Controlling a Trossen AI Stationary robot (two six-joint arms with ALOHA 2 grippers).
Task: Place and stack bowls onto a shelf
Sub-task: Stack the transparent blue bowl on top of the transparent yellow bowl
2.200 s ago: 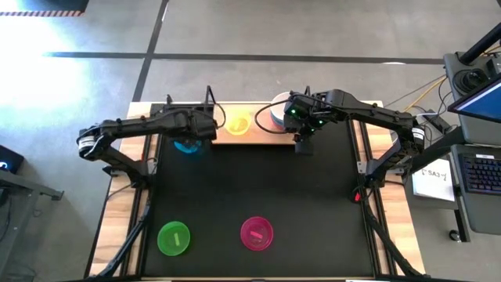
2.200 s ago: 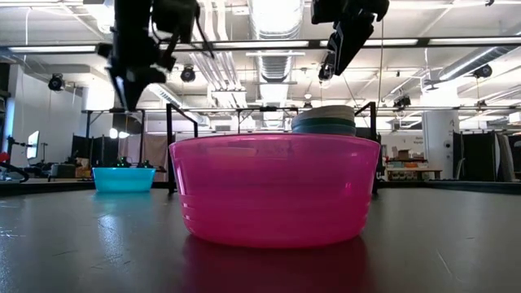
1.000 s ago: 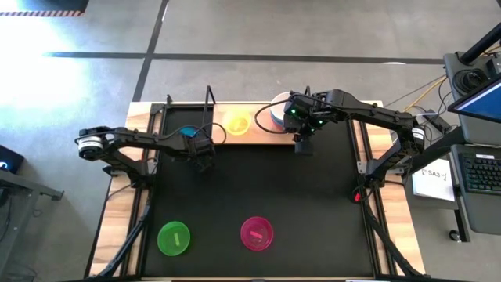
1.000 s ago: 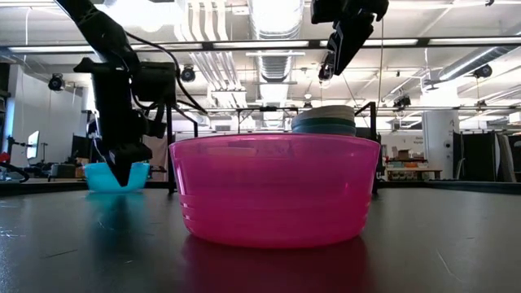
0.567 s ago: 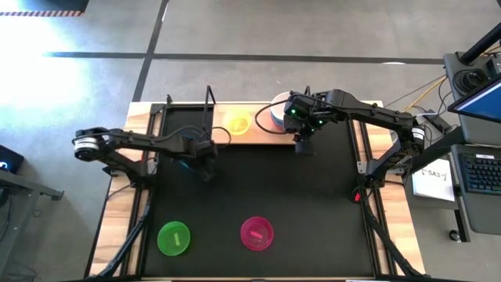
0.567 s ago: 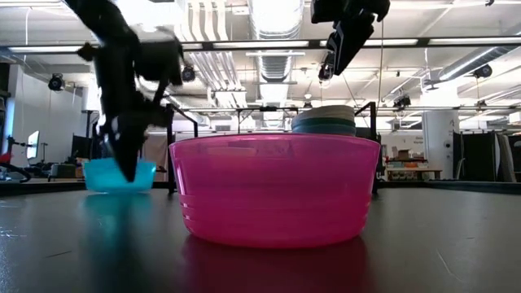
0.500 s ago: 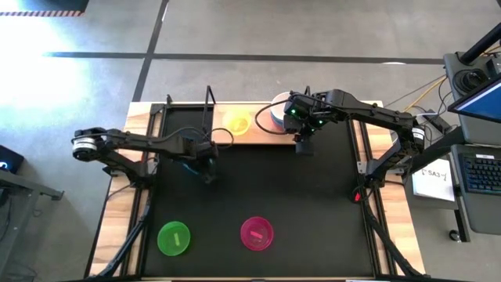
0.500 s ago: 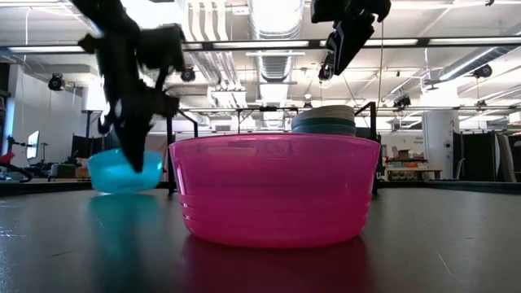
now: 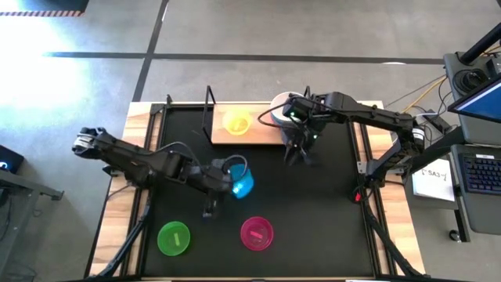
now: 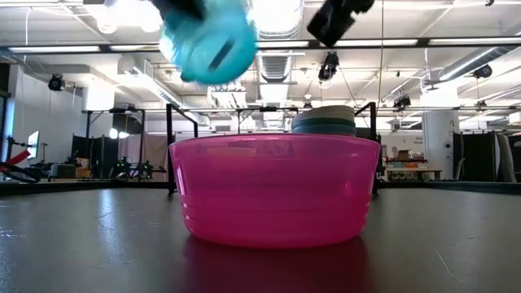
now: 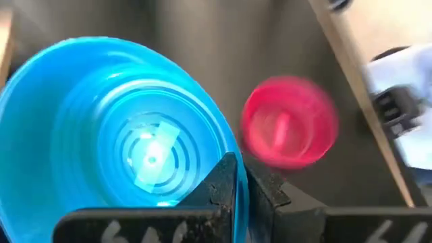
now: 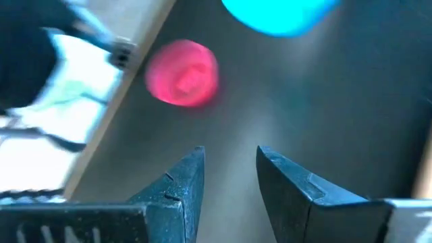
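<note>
Left hand (image 9: 221, 182) grips teal bowl (image 9: 240, 183) tilted sideways above mat.

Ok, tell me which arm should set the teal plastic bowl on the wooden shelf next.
Left. Its hand already grips the small round teal plastic bowl, lifted over the black mat; the right hand is open and empty near the light wooden shelf.

The teal bowl (image 11: 121, 135) was glossy, translucent plastic with moulded rings. The magenta bowl (image 10: 274, 191) looked like smooth, shiny plastic. The shelf (image 9: 262, 135) was pale, matt wood; the mat (image 9: 313, 211) was matt black.
</note>
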